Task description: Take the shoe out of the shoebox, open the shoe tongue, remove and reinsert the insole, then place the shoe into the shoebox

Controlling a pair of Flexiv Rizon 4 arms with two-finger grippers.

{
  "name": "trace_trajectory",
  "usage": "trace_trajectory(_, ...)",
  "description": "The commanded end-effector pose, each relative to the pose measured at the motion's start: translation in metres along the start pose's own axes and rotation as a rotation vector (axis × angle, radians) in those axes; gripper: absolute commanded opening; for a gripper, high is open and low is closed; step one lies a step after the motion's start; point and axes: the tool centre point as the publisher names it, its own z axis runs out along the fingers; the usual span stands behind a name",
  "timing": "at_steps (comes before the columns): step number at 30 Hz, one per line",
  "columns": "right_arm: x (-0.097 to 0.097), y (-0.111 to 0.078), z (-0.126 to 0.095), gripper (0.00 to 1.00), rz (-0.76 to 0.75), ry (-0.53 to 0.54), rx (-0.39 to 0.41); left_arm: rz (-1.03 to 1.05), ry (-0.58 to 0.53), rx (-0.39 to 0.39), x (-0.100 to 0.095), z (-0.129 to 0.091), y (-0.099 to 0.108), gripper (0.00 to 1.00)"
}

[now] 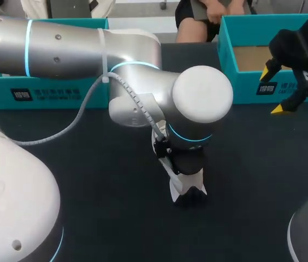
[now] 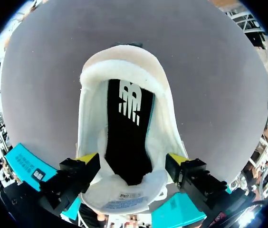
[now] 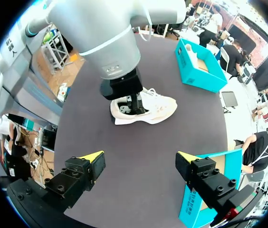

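The white sneaker (image 3: pixel 149 108) lies out of its box at the middle of the dark table (image 1: pixel 252 164), with the black insole (image 2: pixel 128 133) seated inside. The left gripper (image 2: pixel 132 159) hangs just over the shoe's opening, fingers spread to either side. The right gripper (image 3: pixel 140 156), fingers apart and empty, hovers by the teal shoebox (image 1: pixel 247 90) at the far right.
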Motion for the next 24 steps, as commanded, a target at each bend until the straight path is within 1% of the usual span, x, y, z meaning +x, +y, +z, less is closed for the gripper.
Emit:
trace_trajectory(1,-0.002,0.001,0.001,1.00,0.001,0.005,0.003,0.013,0.019,-0.031,-0.005,0.001,-0.005,1.00)
trace_trajectory(7,-0.002,0.001,0.001,1.00,0.001,0.005,0.003,-0.013,0.000,-0.031,-0.006,-0.006,0.000,1.00)
trace_trajectory(9,-0.002,0.001,0.001,1.00,0.001,0.005,0.003,-0.010,-0.015,-0.005,-0.006,-0.011,0.003,1.00)
trace_trajectory(10,-0.002,0.001,0.001,1.00,0.001,0.005,0.003,-0.021,-0.022,-0.014,-0.005,-0.014,0.005,1.00)
trace_trajectory(15,-0.002,0.001,0.001,1.00,0.001,0.005,0.003,-0.053,-0.043,0.003,-0.001,-0.024,0.017,1.00)
trace_trajectory(16,-0.002,0.001,0.001,1.00,0.001,0.005,0.003,-0.069,-0.050,-0.007,0.001,-0.026,0.021,1.00)
trace_trajectory(19,-0.002,0.001,0.001,1.00,0.001,0.005,0.003,-0.109,-0.048,-0.014,0.002,-0.026,0.030,1.00)
trace_trajectory(22,-0.002,0.001,0.001,1.00,0.001,0.005,0.003,-0.149,-0.036,-0.022,0.002,-0.021,0.036,1.00)
trace_trajectory(23,-0.002,0.001,0.001,1.00,0.001,0.005,0.003,-0.157,-0.030,-0.017,0.002,-0.020,0.037,0.94)
trace_trajectory(24,-0.002,0.001,0.001,1.00,0.001,0.005,0.003,-0.166,-0.032,-0.004,0.002,-0.019,0.037,0.71)
